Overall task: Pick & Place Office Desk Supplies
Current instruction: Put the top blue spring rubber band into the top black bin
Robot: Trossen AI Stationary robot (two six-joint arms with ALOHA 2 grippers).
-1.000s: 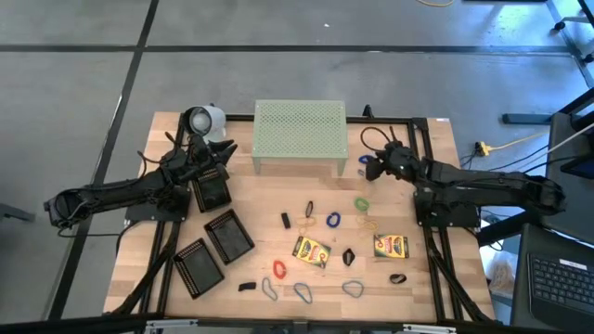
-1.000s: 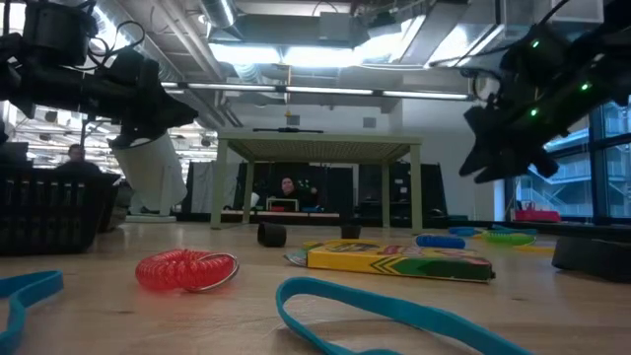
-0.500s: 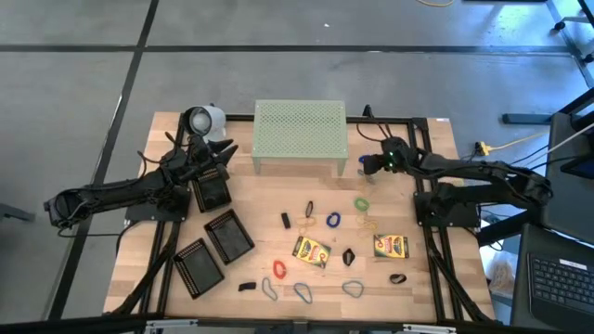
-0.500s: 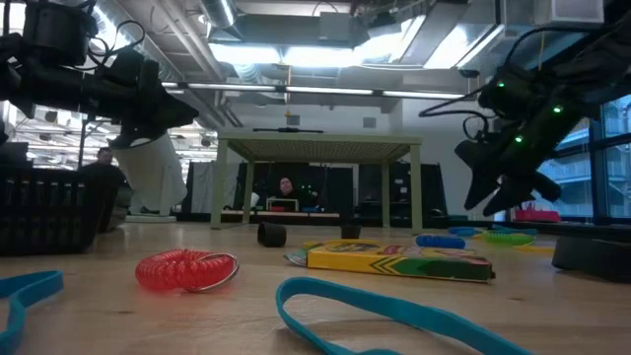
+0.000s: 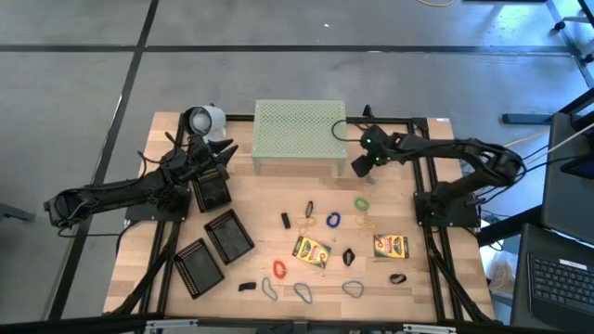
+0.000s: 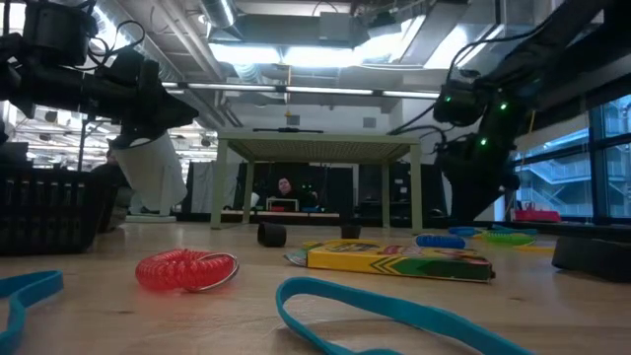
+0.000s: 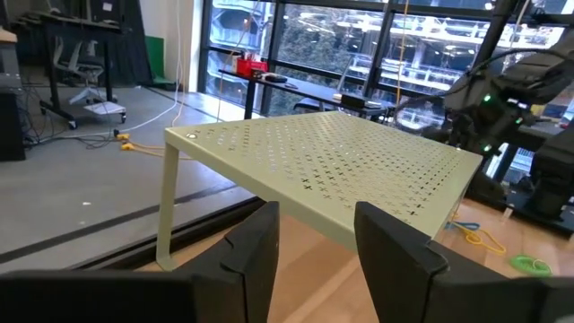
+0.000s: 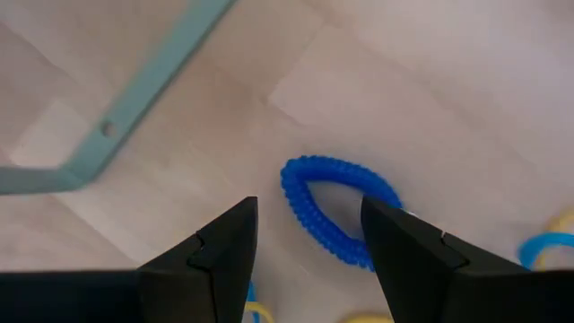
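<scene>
- The right pincer [image 5: 357,167] hangs just off the right end of the pale-green perforated stand [image 5: 300,130], its fingers [image 8: 221,247] spread apart with nothing between them and touching nothing.
- Straight below it, in the right wrist view, lies a blue coiled loop [image 8: 336,208] on the wooden surface [image 5: 269,199], an oval of tightly ribbed spiral cord; a pale-green leg of the stand [image 8: 117,117] crosses nearby.
- The left pincer [image 5: 225,148] hovers near the stand's left end, above the rearmost black mesh tray [image 5: 213,193]; its fingers [image 7: 256,256] stand parted and empty.
- The stand is thin sheet metal, punched all over with small holes, on slim bent legs.
- Two more black mesh trays [image 5: 228,236] [image 5: 199,267] lie at an angle on the left half of the surface, well apart from the loose supplies.
- The supplies are scattered across the middle and right: two yellow-green crayon boxes [image 5: 312,250] [image 5: 391,246], flat and rectangular; a green loop [image 5: 362,203]; a blue loop [image 5: 332,221]; a red coiled loop [image 6: 187,269]; grey-blue band loops [image 5: 353,289] near the front edge.
- Small black binder clips [image 5: 286,221] [image 5: 349,257] sit among them.
</scene>
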